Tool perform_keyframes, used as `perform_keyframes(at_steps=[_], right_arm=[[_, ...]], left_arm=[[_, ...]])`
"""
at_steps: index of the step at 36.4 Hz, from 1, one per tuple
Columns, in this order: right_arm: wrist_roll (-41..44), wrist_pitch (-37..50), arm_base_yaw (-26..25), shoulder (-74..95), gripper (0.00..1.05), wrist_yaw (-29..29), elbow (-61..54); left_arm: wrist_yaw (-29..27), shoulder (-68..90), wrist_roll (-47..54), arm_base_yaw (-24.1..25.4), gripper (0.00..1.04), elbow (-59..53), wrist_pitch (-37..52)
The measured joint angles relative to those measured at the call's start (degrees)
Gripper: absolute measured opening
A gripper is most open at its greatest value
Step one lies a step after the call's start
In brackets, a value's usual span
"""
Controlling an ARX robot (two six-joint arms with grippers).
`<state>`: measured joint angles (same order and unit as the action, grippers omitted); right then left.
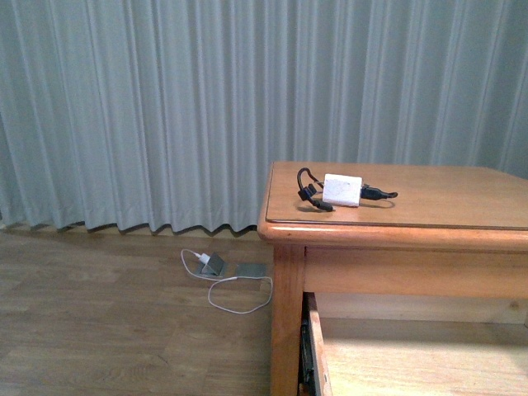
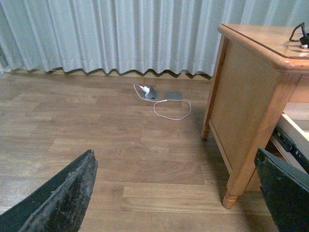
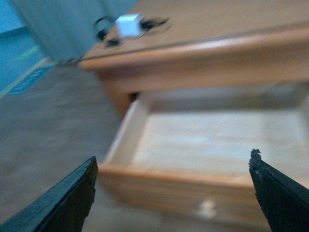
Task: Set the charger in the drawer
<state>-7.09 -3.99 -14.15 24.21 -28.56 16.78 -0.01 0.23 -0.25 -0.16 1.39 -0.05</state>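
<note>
Wooden drawer (image 1: 412, 355) standing open, I am aiming the right gripper (image 3: 173, 155), jaws apart, at its interior, with the charger (image 1: 341, 190) still on the dresser top.

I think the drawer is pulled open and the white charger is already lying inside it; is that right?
Not quite: the drawer is open, but the charger lies on the dresser top, as the front view shows.

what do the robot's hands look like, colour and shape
Only finger parts show. The left hand has two dark, nearly black wedge-shaped fingers with a rough, scuffed surface. The right hand has the same dark tapering fingers, one with a jagged tip. No cables or markings show.
</note>
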Motion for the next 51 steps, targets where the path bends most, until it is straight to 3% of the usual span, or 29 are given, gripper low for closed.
perform_keyframes(at_steps=[2,7,9,13,14,24,27,34,37,39,43,51], right_arm=[[3.0,8.2,3.3,-3.1,0.80,11.4,-3.8],[5.7,12.1,6.9,-6.7,0.59,22.1,-7.0],[6.1,12.1,11.3,-7.8,0.46,27.6,-8.5],[6.7,12.0,13.8,-9.8,0.23,28.2,-10.6],[6.9,12.0,13.9,-10.2,0.22,28.5,-10.9],[6.9,11.9,13.9,-10.5,0.85,28.5,-11.0],[6.9,11.9,13.9,-10.5,0.98,28.5,-11.0],[6.9,11.9,13.9,-10.5,0.96,28.5,-11.0],[6.9,11.9,13.9,-10.5,0.96,28.5,-11.0],[6.9,11.9,13.9,-10.5,0.96,28.5,-11.0],[6.9,11.9,13.9,-10.5,0.96,28.5,-11.0],[6.9,11.9,13.9,-10.5,0.96,28.5,-11.0]], left_arm=[[0.0,0.0,0.0,0.0,0.98,0.0,0.0],[0.0,0.0,0.0,0.0,0.98,0.0,0.0],[0.0,0.0,0.0,0.0,0.98,0.0,0.0],[0.0,0.0,0.0,0.0,0.98,0.0,0.0],[0.0,0.0,0.0,0.0,0.98,0.0,0.0],[0.0,0.0,0.0,0.0,0.98,0.0,0.0],[0.0,0.0,0.0,0.0,0.98,0.0,0.0],[-0.1,0.0,0.0,0.0,0.98,0.0,0.0],[-16.9,4.4,-5.0,-6.0,0.98,0.1,3.0],[-23.6,10.5,-7.0,-9.0,0.98,0.6,6.8],[-18.5,24.1,-7.4,-8.2,0.98,5.0,15.4],[-7.4,44.7,-3.0,-8.0,0.98,16.3,24.0]])
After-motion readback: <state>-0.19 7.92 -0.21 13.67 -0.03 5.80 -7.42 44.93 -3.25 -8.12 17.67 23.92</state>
